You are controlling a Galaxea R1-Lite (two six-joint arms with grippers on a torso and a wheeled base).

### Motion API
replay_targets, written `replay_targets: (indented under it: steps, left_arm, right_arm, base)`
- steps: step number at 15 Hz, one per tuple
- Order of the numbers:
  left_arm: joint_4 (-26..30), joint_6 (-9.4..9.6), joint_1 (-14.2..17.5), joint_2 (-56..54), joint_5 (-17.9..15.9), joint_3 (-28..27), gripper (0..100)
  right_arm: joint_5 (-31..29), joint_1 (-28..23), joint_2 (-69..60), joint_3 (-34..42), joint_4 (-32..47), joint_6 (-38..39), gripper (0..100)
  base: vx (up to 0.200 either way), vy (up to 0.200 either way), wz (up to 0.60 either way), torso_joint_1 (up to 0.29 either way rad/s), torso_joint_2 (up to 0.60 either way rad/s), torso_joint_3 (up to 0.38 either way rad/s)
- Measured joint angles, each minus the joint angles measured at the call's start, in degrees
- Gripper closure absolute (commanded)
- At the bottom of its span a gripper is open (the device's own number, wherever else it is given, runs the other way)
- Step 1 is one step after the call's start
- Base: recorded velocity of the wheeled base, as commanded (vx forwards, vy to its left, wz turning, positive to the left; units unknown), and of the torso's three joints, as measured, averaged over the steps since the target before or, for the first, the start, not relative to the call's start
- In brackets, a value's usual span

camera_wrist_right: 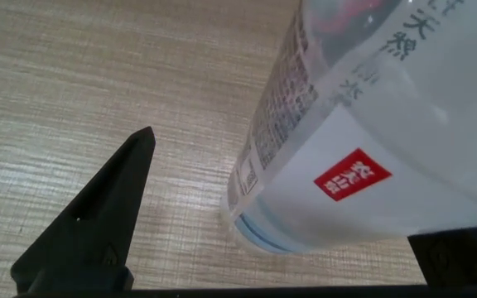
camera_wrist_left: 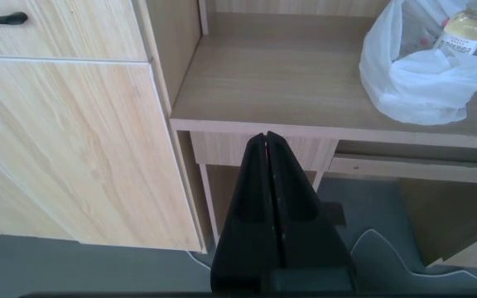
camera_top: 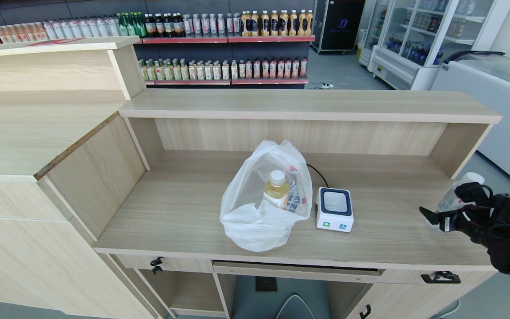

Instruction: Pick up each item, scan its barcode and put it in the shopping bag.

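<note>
A clear water bottle [camera_top: 452, 197] with a white cap stands at the right end of the wooden counter [camera_top: 184, 208]. My right gripper [camera_top: 450, 204] is open around it, one finger on each side. In the right wrist view the bottle [camera_wrist_right: 346, 124] sits between the fingers [camera_wrist_right: 98, 223], with a gap to the near one. A white plastic shopping bag [camera_top: 255, 217] lies mid-counter with a yellow drink bottle [camera_top: 276, 188] inside. The white barcode scanner [camera_top: 334, 208] sits just right of the bag. My left gripper [camera_wrist_left: 266, 141] is shut and empty, held high in front of the counter's left end.
A raised shelf [camera_top: 308, 104] runs along the back of the counter and a taller cabinet [camera_top: 38, 133] closes its left side. Drawers with black handles [camera_top: 441, 278] sit under the front edge. The scanner's cable [camera_top: 319, 173] trails behind the bag.
</note>
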Motion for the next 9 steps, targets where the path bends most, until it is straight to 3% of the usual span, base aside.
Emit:
replay_targets:
  steps: [1,9]
  left_arm:
    - [0.0,-0.01,0.0,0.0,0.0,0.0,100]
    - [0.0,0.00,0.0,0.0,0.0,0.0,100]
  right_arm:
    - [0.0,-0.1,0.2,-0.1,0.0,0.0,100]
    - [1.1,-0.1,1.1,-2.7,-0.1,0.1,100]
  base:
    - [0.000,0.000,0.00,0.000,0.00,0.000]
    - [0.000,0.000,0.00,0.000,0.00,0.000]
